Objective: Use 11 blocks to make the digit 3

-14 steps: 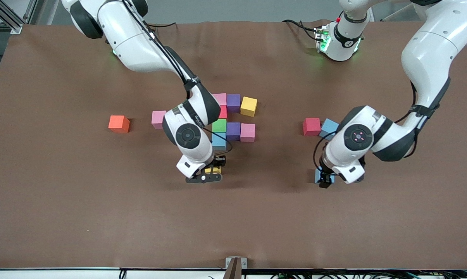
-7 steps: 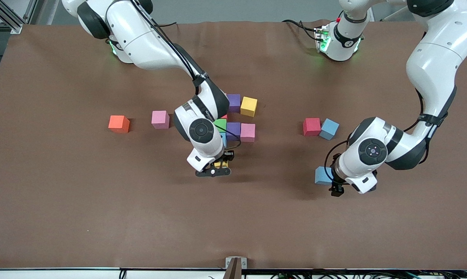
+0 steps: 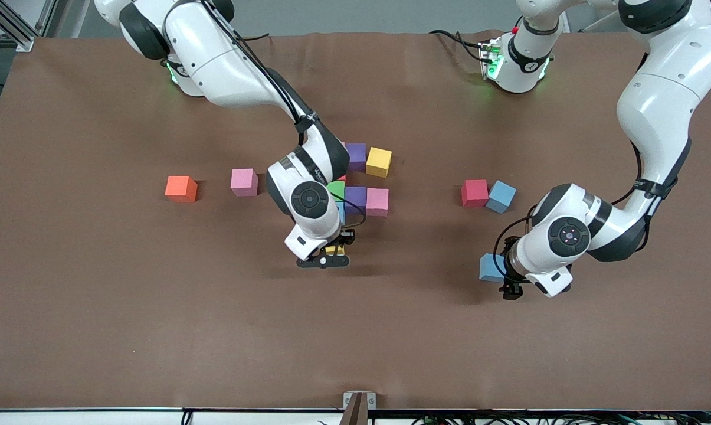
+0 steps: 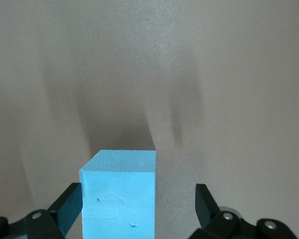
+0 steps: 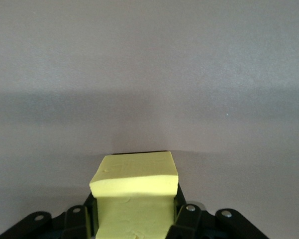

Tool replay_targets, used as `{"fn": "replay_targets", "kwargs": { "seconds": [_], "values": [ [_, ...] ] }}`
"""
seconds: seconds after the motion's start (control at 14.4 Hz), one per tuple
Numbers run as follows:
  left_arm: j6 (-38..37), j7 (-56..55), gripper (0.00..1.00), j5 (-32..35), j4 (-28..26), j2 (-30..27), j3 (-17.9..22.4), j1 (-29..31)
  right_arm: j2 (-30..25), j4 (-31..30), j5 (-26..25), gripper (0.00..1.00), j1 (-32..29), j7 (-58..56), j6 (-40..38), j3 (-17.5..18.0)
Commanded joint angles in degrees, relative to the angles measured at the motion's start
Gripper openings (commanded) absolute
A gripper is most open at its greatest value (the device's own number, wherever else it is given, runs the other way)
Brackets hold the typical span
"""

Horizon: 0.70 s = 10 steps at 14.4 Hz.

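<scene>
My right gripper (image 3: 327, 257) (image 5: 135, 214) is shut on a yellow block (image 3: 333, 250) (image 5: 134, 186), low over bare table just nearer the camera than the block cluster. That cluster holds purple (image 3: 356, 154), yellow (image 3: 379, 162), green (image 3: 335, 190), purple (image 3: 355, 198) and pink (image 3: 377, 201) blocks; the arm hides part of it. My left gripper (image 3: 510, 287) (image 4: 138, 209) is open at a light blue block (image 3: 488, 267) (image 4: 118, 191) that rests on the table between its fingers, close to one of them and with a gap to the other.
A pink block (image 3: 243, 181) and an orange cube (image 3: 181, 188) lie toward the right arm's end. A red block (image 3: 474, 192) and a light blue block (image 3: 501, 196) touch each other toward the left arm's end. The brown table cover (image 3: 154, 330) spreads wide nearer the camera.
The right gripper carried the yellow block a little toward the left arm's end, then nearly stopped. The left gripper, open throughout, shifted off the light blue block, which now shows beside it.
</scene>
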Motion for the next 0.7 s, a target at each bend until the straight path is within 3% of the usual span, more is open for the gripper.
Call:
{"fn": "replay_targets", "kwargs": {
  "seconds": [0.0,0.63],
  "values": [
    [0.25,0.83,1.0,-1.1,-0.21,-0.31,0.27,-0.2,-0.4,-1.63,-1.11,0.02,1.42,2.51,0.31,-0.67],
    [4.47,1.0,1.0,-0.66,-2.58,0.4,0.45,0.86,-0.49,-1.63,-1.03,0.02,2.04,4.98,0.05,-0.58]
  ]
}}
